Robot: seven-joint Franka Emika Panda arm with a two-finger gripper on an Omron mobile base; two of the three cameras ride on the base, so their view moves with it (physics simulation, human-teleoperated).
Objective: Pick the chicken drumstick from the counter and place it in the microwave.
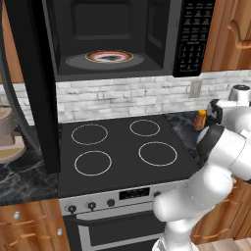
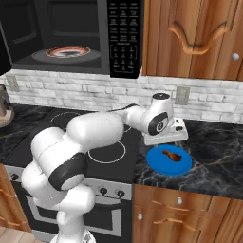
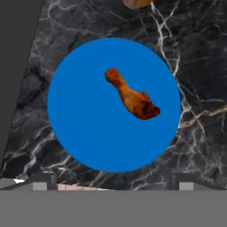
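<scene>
Gripper (image 3: 113,184) poised above the blue plate (image 3: 80,133) on the counter (image 3: 199,146), jaws spread wide and empty. The chicken drumstick (image 3: 132,95) lies toward the plate's 1 o'clock, ungrasped. The microwave (image 2: 71,35) stands open; pick and placement both remain.

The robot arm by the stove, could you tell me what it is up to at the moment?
It is going after the chicken drumstick, which lies on a round blue plate on the black marble counter right of the stovetop. The gripper hangs above the plate with its fingertips apart and nothing between them, so the drumstick is not yet picked up. The microwave above the stove stands open, its red-rimmed turntable plate bare.
</scene>
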